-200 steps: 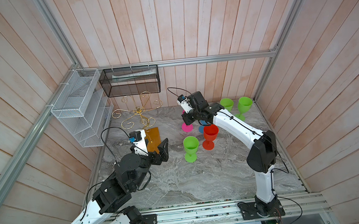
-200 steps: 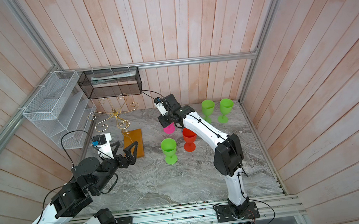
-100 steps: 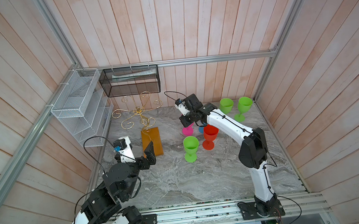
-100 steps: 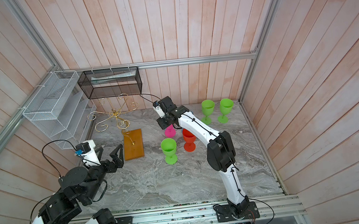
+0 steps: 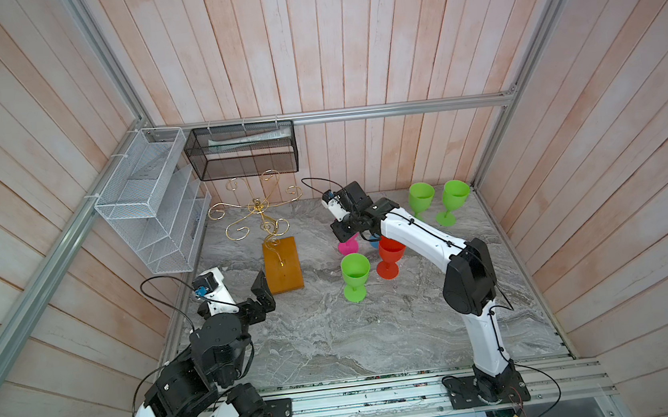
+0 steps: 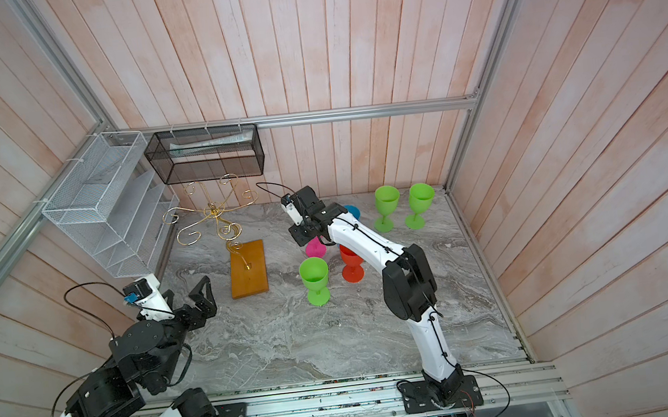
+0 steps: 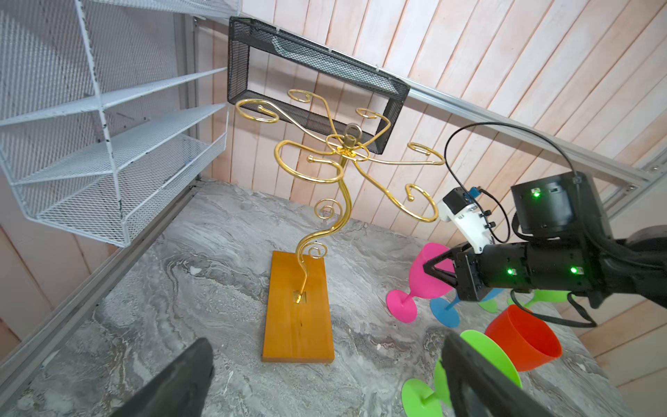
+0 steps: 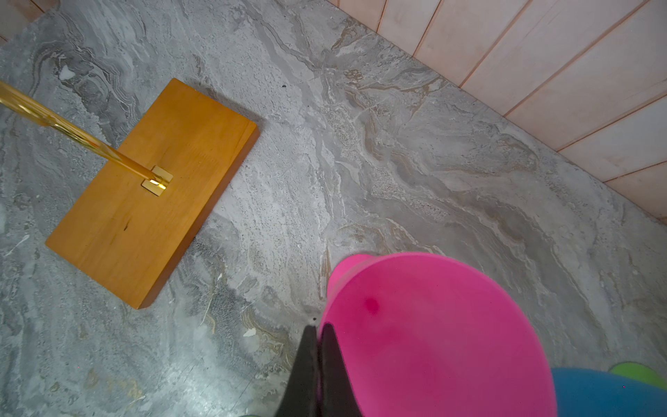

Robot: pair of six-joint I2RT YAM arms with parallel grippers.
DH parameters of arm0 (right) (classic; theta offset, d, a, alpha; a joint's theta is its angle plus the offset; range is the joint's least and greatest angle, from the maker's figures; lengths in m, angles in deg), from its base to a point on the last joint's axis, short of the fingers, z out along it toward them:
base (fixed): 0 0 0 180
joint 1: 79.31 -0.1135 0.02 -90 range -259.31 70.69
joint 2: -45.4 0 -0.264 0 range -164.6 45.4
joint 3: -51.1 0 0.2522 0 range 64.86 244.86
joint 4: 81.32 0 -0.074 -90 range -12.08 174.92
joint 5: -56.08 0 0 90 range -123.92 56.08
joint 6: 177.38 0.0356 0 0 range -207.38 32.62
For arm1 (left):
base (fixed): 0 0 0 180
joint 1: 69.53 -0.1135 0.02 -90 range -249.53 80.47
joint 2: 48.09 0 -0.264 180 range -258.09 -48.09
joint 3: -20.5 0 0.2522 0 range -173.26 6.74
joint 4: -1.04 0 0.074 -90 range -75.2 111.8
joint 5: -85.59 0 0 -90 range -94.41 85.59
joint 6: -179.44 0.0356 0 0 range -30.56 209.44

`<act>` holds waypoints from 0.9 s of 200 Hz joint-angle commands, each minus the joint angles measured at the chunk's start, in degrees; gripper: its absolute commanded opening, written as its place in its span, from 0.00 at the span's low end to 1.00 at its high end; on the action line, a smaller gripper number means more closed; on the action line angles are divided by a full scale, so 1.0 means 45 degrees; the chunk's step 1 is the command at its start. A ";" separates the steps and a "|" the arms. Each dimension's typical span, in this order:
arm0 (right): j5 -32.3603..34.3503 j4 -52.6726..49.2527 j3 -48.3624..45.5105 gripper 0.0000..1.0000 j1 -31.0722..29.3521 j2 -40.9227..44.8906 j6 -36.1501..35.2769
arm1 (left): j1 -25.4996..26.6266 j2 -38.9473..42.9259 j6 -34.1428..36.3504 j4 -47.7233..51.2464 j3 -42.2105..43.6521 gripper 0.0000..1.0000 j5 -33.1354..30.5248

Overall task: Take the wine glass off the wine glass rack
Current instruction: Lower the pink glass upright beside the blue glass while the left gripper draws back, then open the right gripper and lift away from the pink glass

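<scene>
The wine glass (image 7: pixel 429 274) you want is the pink one, and it is off the wine glass rack (image 7: pixel 349 144), down by the worktop (image 5: pixel 336 334) to the right of it. Your right hand (image 7: pixel 426 268) is pinched shut on the rim of its bowl, and you can see both black fingers (image 8: pixel 310 361) pressed together on the pink edge in the right wrist view. The glass leans over, and its foot looks to be touching the worktop. A blue glass (image 7: pixel 445 312) stands just to the right of it, very close. A red glass (image 5: pixel 389 256) sits just beside it, partly under your right arm, and a green glass (image 5: pixel 355 276) stands to the left of the red one, a little nearer the front. Two more green glasses (image 5: pixel 421 201) stand near the back right corner, well apart from the others. The rack's wooden base (image 5: pixel 282 264) lies between your two hands. Your left hand (image 6: pixel 185 294) is spread wide and holds nothing, near the front end of that base. A white wire shelf basket (image 5: pixel 148 202) hangs on the left wall; you cannot tell what is in it. A black mesh basket (image 5: pixel 241 151) hangs on the back wall above the rack, with a pale flat thing (image 5: pixel 248 136) lying in it.
</scene>
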 commanded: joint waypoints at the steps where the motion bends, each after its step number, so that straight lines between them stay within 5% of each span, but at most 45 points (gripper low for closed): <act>1: 0.0303 0.0085 -0.0349 0.00 -0.0141 0.0078 -0.0146 | 0.0051 0.0067 -0.0569 0.0615 0.0387 1.00 -0.0979; 81: 0.0045 0.0214 -0.0477 0.15 -0.0264 0.0260 -0.0267 | 0.0050 0.0380 -0.0618 0.0401 0.1048 1.00 -0.1806; 180: 0.0071 0.0630 -0.0638 0.58 -0.0324 0.1852 -0.0436 | 0.0046 0.0273 0.0547 -0.1074 0.1396 1.00 -0.2032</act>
